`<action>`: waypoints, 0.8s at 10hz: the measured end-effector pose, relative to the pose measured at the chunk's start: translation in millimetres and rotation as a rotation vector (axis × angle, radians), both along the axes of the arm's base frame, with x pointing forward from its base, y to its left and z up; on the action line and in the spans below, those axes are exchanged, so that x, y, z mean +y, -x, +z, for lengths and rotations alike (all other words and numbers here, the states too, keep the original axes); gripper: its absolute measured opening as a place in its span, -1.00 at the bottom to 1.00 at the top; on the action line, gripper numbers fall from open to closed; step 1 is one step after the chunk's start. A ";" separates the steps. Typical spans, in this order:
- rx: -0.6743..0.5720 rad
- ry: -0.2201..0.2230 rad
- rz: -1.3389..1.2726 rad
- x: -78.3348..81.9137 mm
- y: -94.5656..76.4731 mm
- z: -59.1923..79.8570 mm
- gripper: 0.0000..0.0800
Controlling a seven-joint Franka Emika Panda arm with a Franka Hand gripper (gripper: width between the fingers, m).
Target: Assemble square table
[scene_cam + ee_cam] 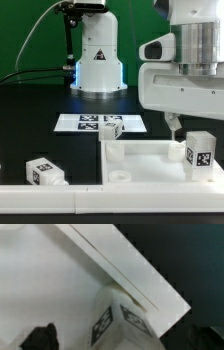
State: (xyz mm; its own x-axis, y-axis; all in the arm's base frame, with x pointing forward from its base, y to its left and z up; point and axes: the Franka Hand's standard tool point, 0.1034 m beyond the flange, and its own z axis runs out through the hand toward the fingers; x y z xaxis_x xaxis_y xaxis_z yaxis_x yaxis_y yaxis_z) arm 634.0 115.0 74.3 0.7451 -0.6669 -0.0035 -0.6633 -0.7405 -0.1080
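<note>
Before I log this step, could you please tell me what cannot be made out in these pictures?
1. Whether the upright leg sits in a corner hole: its foot blends into the white slab in the exterior view, and the wrist view is blurred.
2. The slab's right side: cut off by the exterior view's right edge.
3. The marker board tags: too small, partly hidden behind a loose leg.

A white slab (150,160) lies toward the exterior view's right, with a tagged leg (200,152) upright on its right end. The gripper (192,126) hangs just over it, one dark finger (175,126) showing. A second leg (45,172) lies on the black table (40,130) at the left, and a third leg (110,127) rests between the marker board (85,121) and the slab.
</note>
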 end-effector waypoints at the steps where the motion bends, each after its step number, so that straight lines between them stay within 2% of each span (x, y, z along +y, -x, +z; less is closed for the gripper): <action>1: -0.006 0.006 0.077 -0.3 0.2 -0.2 0.62; 3: -0.020 0.026 0.260 -1.1 0.1 -0.3 0.62; 4: -0.035 0.049 0.470 1.1 -0.2 0.4 0.62; 6: -0.032 0.045 0.438 2.4 0.0 0.0 0.62; 7: -0.032 0.046 0.443 2.1 0.1 -0.2 0.39; 8: -0.030 0.042 0.411 2.4 0.2 -0.3 0.39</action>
State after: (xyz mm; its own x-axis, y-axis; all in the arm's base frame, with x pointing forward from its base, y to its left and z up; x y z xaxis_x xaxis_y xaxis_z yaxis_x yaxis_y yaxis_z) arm 633.9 117.5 74.0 0.9487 -0.3133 0.0426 -0.3089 -0.9471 -0.0870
